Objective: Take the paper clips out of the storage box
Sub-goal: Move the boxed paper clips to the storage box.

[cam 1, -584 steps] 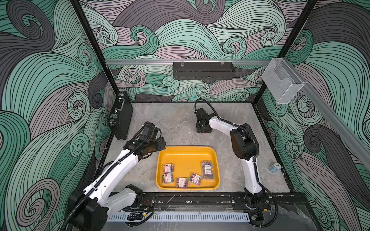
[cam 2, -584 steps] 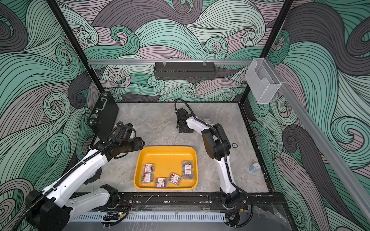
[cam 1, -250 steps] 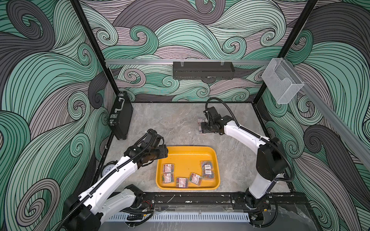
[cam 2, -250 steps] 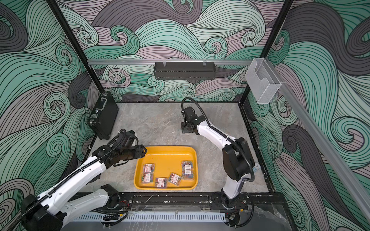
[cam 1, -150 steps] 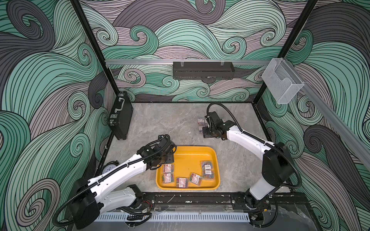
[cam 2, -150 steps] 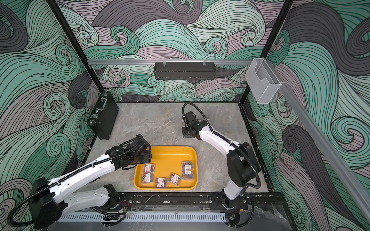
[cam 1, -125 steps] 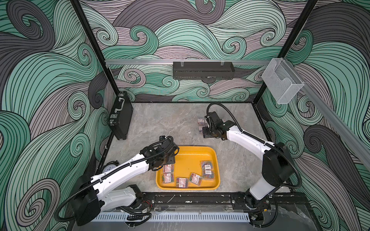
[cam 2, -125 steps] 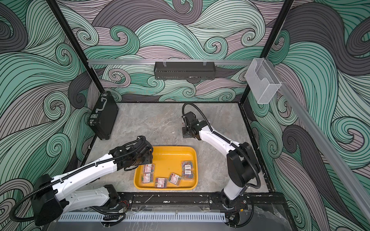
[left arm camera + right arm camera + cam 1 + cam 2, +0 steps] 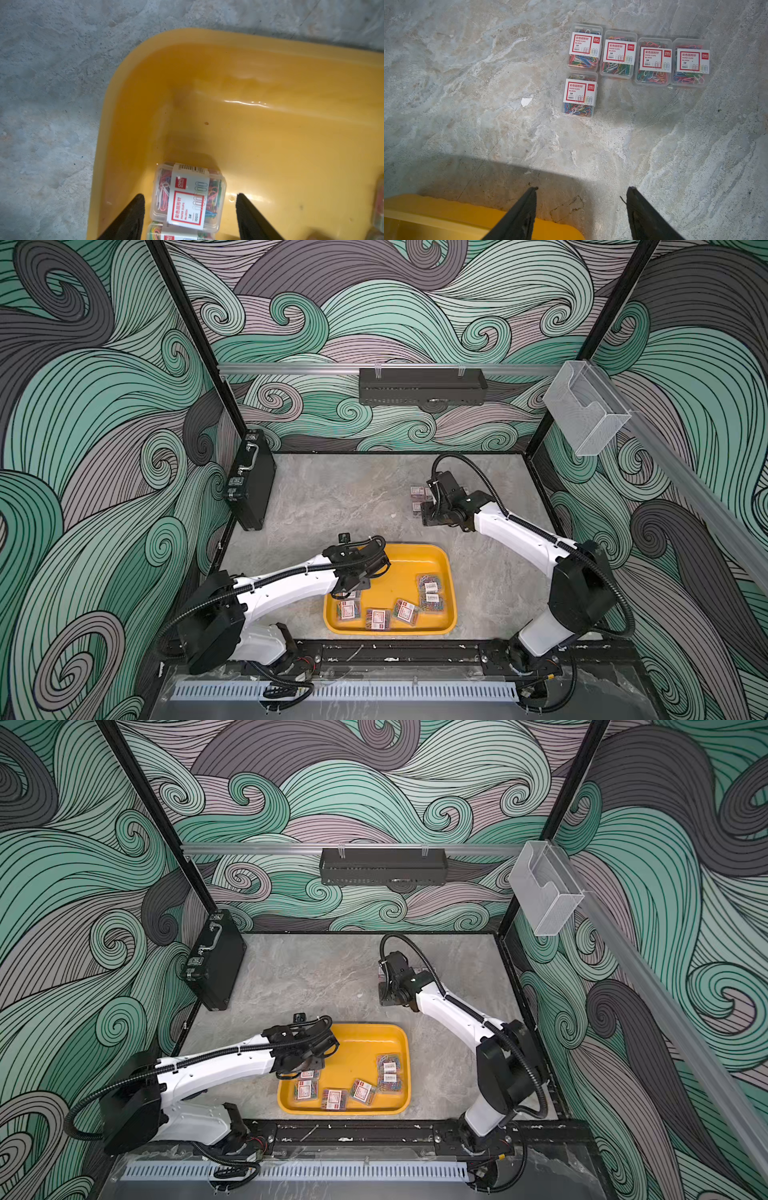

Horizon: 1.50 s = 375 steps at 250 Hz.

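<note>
The yellow storage box (image 9: 415,552) sits near the table's front edge, seen in both top views (image 9: 374,1029). Several clear boxes of paper clips (image 9: 405,611) lie inside it. My left gripper (image 9: 189,195) hangs open over the storage box's left end (image 9: 108,124). Its fingers (image 9: 137,209) straddle one box of paper clips (image 9: 188,197) without touching it, and another box lies just in front. My right gripper (image 9: 582,188) is open and empty above bare table beside the storage box's corner (image 9: 425,204). Several more boxes of paper clips (image 9: 618,54) stand in rows on the table behind it (image 9: 417,497).
A black briefcase (image 9: 249,481) leans on the left wall. A black shelf (image 9: 422,385) hangs on the back wall and a clear holder (image 9: 582,410) on the right wall. Grey marbled table lies between the storage box and the rows of boxes.
My left arm swung from outside the storage box's left rim to above its left end, over a box, jaws a little wider. My right gripper drew back from the boxes on the table.
</note>
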### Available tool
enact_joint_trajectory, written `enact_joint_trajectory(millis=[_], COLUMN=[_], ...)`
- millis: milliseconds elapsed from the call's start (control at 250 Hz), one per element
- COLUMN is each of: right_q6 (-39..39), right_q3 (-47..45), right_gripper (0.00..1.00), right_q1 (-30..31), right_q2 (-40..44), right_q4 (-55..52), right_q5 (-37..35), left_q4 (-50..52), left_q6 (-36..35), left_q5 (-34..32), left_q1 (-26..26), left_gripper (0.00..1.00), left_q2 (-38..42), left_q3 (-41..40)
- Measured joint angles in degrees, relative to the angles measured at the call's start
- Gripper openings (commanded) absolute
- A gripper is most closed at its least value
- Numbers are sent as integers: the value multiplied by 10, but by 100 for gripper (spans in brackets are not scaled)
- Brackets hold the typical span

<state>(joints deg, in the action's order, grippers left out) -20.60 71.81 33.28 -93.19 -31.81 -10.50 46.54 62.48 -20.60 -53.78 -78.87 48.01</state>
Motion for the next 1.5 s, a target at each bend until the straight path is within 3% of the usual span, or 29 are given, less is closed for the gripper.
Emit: enact_joint_trajectory(millis=[683, 1255, 1498], right_q6=[0, 0, 0], right_q3=[-9, -9, -9], right_gripper=[70, 70, 70], right_q1=[0, 0, 0], right_q2=[13, 16, 24], right_q4=[-1, -2, -2], right_q5=[-15, -26, -26], left_q4=[-19, -115, -90], left_q6=[25, -51, -46], left_q5=[44, 96, 94], left_q1=[0, -4, -8], left_gripper=[69, 67, 69], left_q2=[-66, -60, -46], left_q3=[-2, 3, 4])
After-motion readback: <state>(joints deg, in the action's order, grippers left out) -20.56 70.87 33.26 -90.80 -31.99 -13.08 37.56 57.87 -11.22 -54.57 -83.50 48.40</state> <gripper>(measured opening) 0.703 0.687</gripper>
